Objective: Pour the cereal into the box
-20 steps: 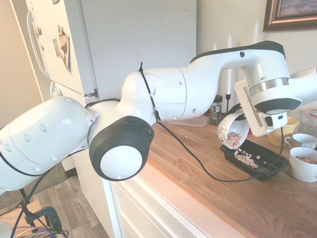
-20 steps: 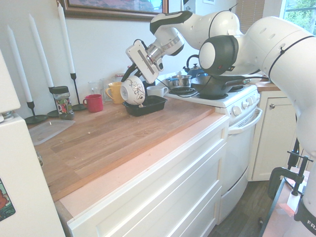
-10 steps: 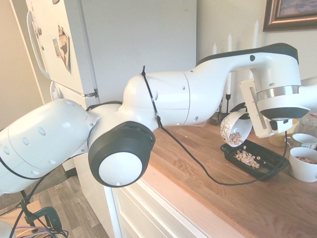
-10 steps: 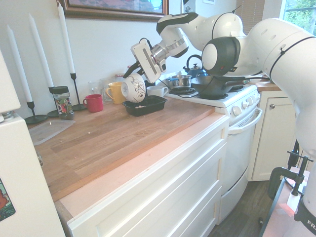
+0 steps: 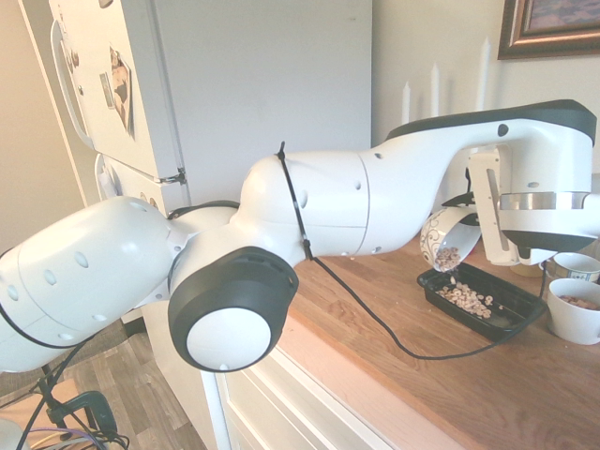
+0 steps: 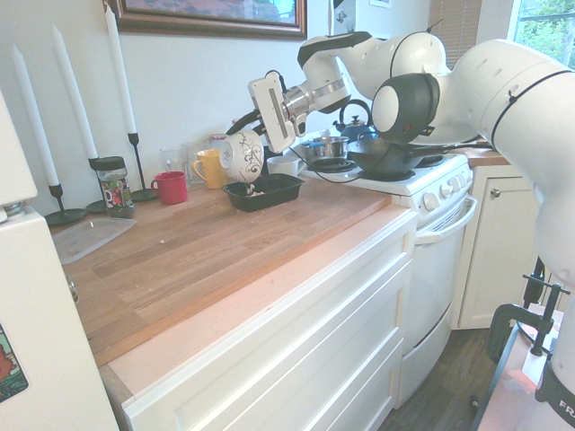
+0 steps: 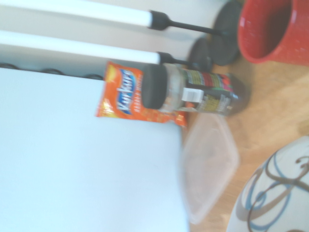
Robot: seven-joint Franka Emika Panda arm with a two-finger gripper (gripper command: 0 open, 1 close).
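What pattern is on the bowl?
White bowl with blue and brown swirls, clearest in the wrist view.

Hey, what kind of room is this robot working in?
Almost certainly a home kitchen: a white stove with a kettle and pans on top, a white fridge, and a wooden countertop over white drawers.

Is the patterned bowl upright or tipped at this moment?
Tipped. The bowl leans mouth-down over the black tray, and cereal lies in the tray.
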